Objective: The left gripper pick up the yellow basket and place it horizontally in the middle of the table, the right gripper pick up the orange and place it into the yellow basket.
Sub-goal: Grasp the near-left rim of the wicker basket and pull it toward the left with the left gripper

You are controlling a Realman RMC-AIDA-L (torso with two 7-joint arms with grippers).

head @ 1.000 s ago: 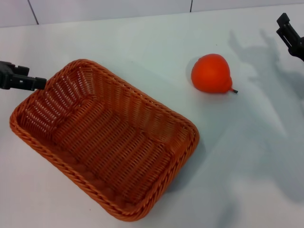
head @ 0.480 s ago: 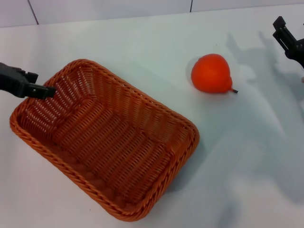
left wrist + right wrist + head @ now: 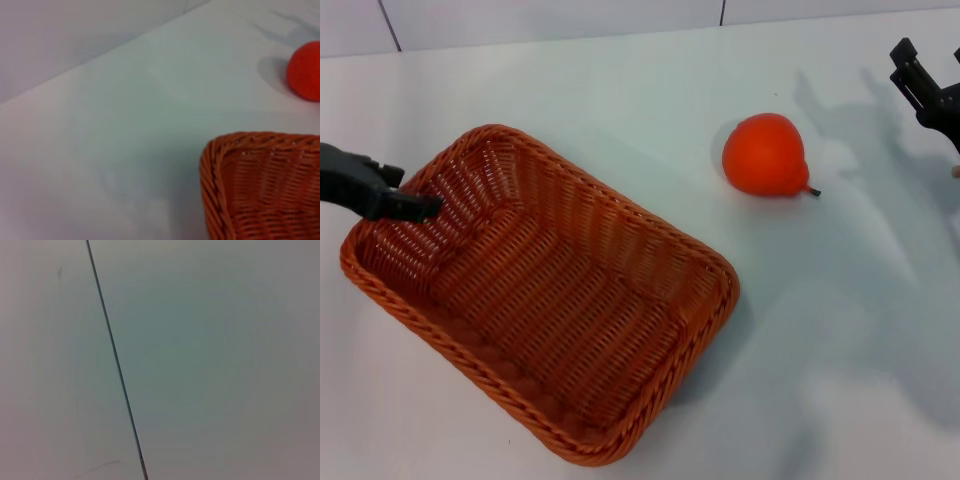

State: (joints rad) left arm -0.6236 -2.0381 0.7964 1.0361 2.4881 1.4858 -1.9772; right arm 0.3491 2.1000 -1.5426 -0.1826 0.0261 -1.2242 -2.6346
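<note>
An orange-brown woven weave with a braided rim is shown by the basket (image 3: 545,300). A glossy orange-red skin and a short dark stem are seen on the orange (image 3: 765,155). The table (image 3: 620,90) is plain white. Both the left gripper (image 3: 415,205) and the right gripper (image 3: 910,70) are coloured matte black.

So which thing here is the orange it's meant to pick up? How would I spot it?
Start at the big woven orange-brown basket lying slantwise on the white table. Look beyond its far right corner: the orange sits alone on the bare tabletop, apart from the basket. It is the only round, glossy, smooth thing there, slightly pear-shaped with a short dark stem.
</note>
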